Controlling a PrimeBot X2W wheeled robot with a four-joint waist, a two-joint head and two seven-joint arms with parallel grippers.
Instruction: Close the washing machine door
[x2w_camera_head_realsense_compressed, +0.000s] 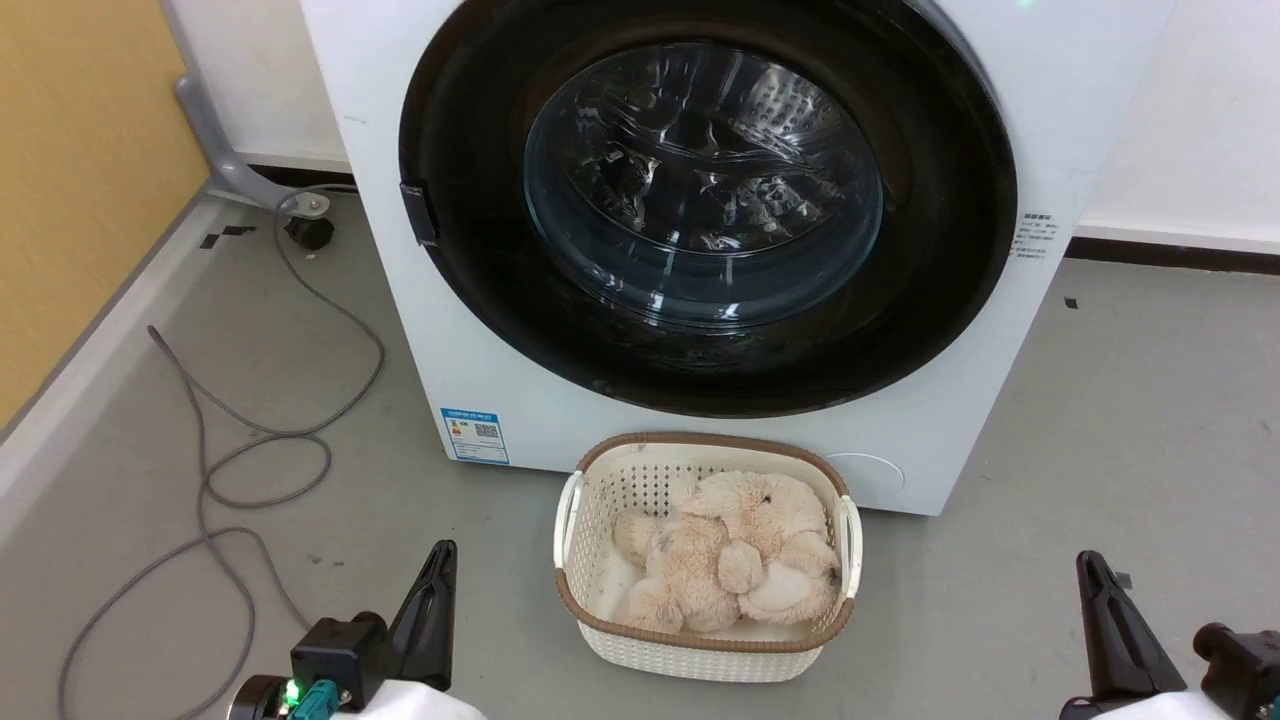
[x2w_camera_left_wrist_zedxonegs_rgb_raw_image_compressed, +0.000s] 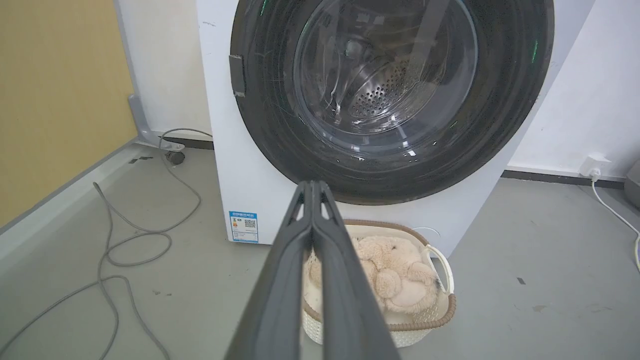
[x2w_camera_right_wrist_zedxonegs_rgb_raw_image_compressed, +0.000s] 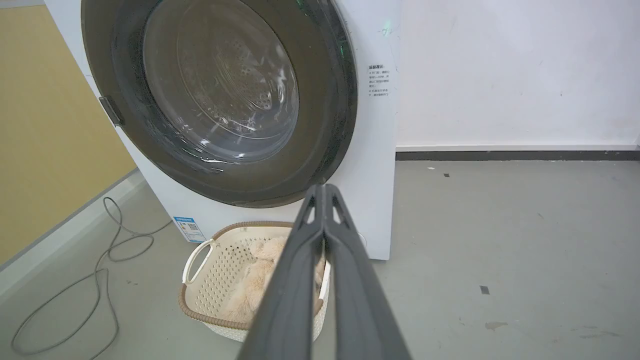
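Across the upper centre, the round black-rimmed glass washing machine door (x2w_camera_head_realsense_compressed: 700, 200) lies flush on the boxy white washing machine (x2w_camera_head_realsense_compressed: 400, 330), left gripper (x2w_camera_head_realsense_compressed: 443, 555) and right gripper (x2w_camera_head_realsense_compressed: 1090, 565) empty at the lower corners, fingers pressed together, though an uncaught latch might let it swing open.

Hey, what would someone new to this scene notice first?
The big round black-rimmed washing machine door takes up most of the front of the white washing machine and looks shut against it. On the grey floor just in front stands a white basket holding a fluffy beige plush toy.
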